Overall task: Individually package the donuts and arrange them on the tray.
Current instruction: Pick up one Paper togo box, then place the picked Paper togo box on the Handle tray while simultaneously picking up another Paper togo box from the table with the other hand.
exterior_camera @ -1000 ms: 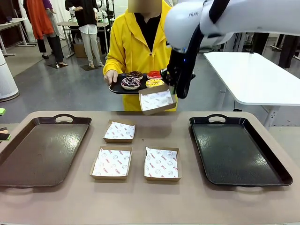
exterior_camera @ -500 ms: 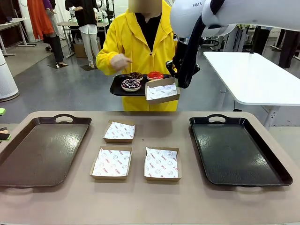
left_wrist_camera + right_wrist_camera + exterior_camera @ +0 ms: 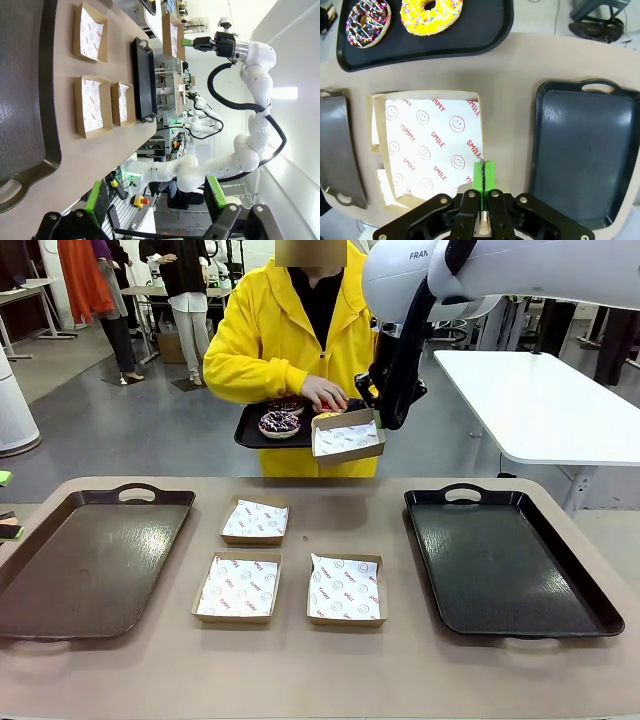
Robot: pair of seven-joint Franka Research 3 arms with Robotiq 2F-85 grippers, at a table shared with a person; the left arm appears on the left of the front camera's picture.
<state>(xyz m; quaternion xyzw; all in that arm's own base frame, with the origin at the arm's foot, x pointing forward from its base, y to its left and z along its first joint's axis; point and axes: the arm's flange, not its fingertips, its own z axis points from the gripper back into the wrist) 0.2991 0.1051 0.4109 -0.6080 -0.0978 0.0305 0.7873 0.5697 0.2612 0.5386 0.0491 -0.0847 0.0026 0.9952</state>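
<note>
Right gripper (image 3: 483,172) pinched shut on 1 paper-lined box (image 3: 345,437), raised just beside the person's serving tray (image 3: 246,429) — 4 donuts (image 3: 279,421) there, yellow partly behind the box, a hand (image 3: 323,392) over the red. On the table (image 3: 320,675) — 3 boxes (image 3: 238,587), 2 trays (image 3: 500,560). Left gripper (image 3: 155,200) wide open, empty.

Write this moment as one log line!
right jaws: shut on paper-lined cardboard box rim | person's hand: at small black donut tray | left jaws: open

Three boxes (image 3: 239,587) on table (image 3: 320,680) between left tray (image 3: 80,565) and right tray (image 3: 505,560); fourth box (image 3: 346,437) aloft beside person's tray (image 3: 247,430).
</note>
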